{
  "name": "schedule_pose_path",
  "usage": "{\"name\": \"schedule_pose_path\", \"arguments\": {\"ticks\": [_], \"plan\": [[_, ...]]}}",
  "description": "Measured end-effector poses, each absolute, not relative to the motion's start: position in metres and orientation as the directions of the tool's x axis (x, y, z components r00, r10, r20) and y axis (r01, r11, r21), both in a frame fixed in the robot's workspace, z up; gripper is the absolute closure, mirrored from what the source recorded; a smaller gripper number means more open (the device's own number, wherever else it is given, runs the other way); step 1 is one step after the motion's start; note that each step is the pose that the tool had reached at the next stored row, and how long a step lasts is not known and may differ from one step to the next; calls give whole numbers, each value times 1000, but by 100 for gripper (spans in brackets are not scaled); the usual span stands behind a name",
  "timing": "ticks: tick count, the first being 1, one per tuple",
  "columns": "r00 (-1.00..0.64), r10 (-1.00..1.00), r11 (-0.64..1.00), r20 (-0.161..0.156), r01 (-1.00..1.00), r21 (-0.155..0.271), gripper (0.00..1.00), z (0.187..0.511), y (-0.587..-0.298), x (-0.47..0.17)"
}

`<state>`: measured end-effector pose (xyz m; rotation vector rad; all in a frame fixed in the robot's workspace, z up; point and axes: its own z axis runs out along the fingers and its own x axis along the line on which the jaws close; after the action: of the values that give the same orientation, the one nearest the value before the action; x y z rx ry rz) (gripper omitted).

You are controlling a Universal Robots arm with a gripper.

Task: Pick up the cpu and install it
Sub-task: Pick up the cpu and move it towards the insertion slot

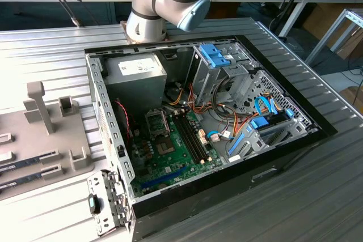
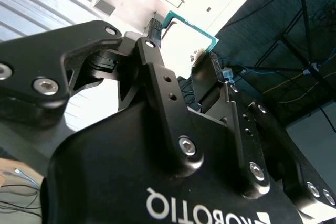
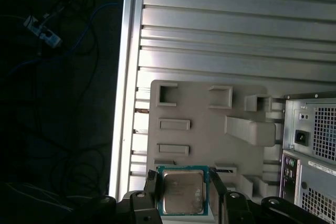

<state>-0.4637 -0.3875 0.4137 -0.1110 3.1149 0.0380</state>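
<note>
Clamping the cpu (image 3: 182,195) by two opposite edges, the gripper (image 3: 182,182) had its black fingers (image 3: 151,192) drawn in narrow against the chip, one on each side. The silvery metal top faced the first wrist view. In the second wrist view the chip's green rim (image 2: 191,26) stood out between the fingertips against a washed-out background.

Beyond the fingertips lay the grey fixture tray (image 3: 199,108) with its shallow pockets, resting on the ribbed metal table (image 3: 236,24). The tray's pockets looked small next to the chip, so I judged the cpu to be raised clear of it, though a last bit of contact could not be ruled out.

Off to one side of the gripper stood the rear panel of the computer case (image 3: 315,140). In the exterior view the case lay open, and the silvery socket frame (image 1: 156,120) sat on the motherboard (image 1: 181,151), well away from the gripper.

The pick-up therefore seemed done and the install not yet begun. That step would call for keeping the chip level and firmly held, squaring its edges to the socket frame, and setting it down without force, since a tilted or twisted entry could damage the contacts.
</note>
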Motion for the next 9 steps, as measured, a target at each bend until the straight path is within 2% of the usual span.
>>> {"name": "schedule_pose_path", "arguments": {"ticks": [9], "plan": [[-997,-71,997,-25,-72,24,53,418,-387,-464]]}}
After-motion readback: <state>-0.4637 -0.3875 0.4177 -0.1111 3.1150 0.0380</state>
